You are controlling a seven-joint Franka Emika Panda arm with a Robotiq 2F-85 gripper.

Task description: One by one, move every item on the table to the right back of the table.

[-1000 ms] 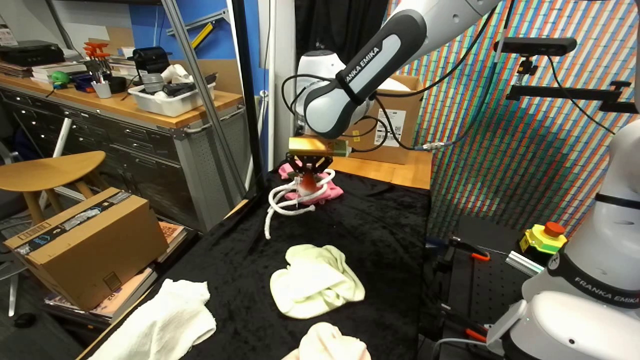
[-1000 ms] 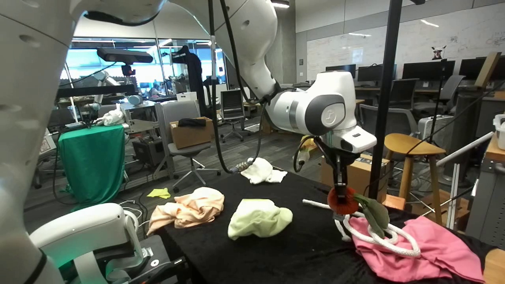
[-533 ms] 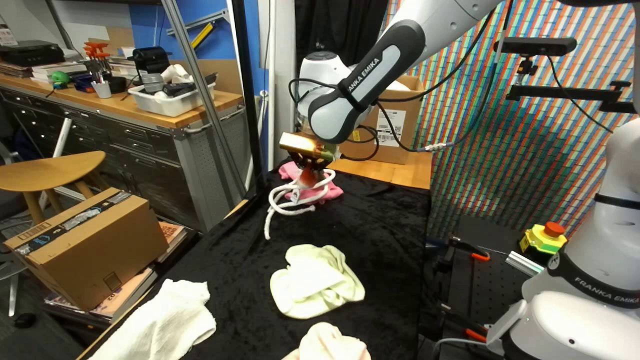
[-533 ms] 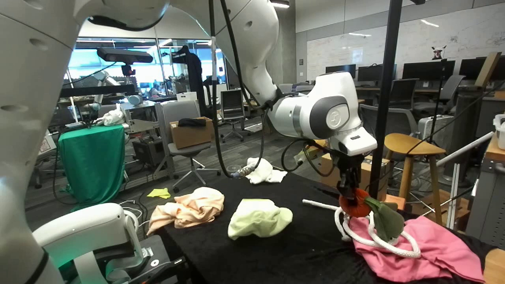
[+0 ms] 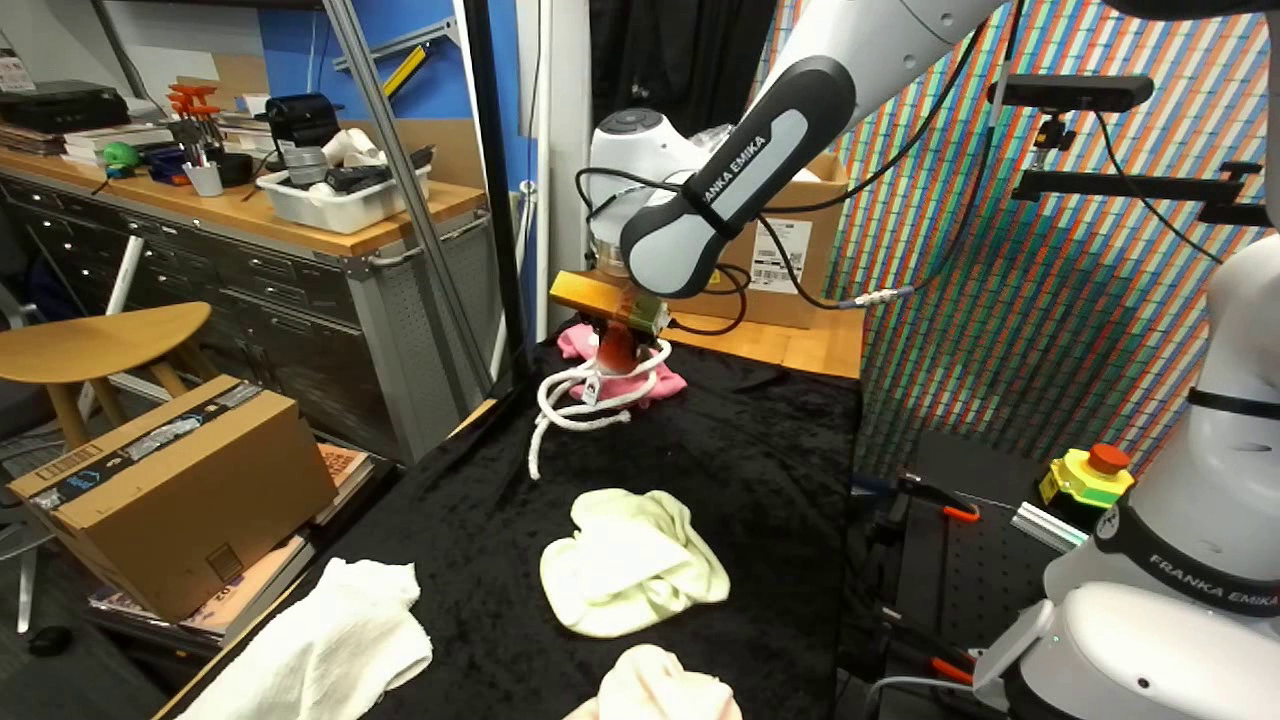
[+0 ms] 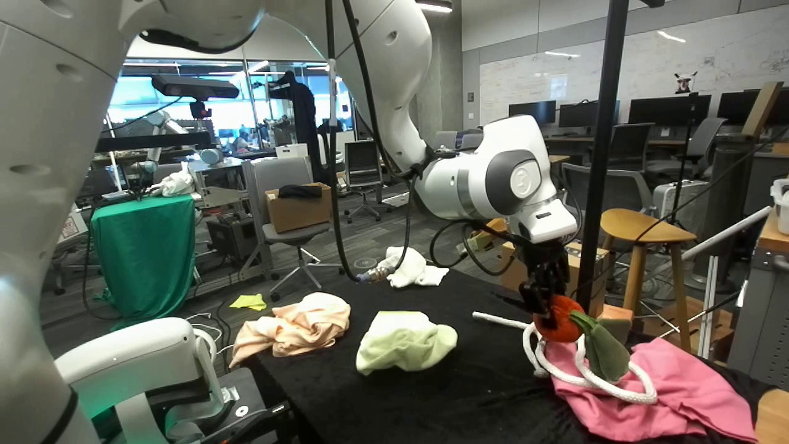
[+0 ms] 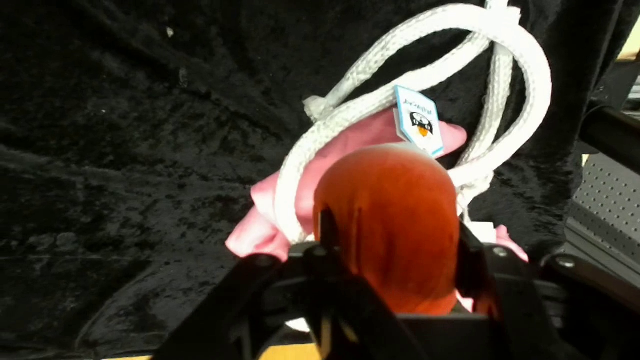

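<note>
Toy (image 7: 400, 220), red, likely light, squashy: pinch mid-body. Over pink cloth (image 6: 690, 388), fingers (image 7: 472, 260) flank it; whether gripping, unclear.

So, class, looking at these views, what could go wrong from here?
The round red toy could roll if left loose: pink cloth and looped white rope below make an uneven bed. The gripper, close above those loops, might snag one and drag it. The peach cloth appears to overhang the edge of the table and could slide off.
</note>
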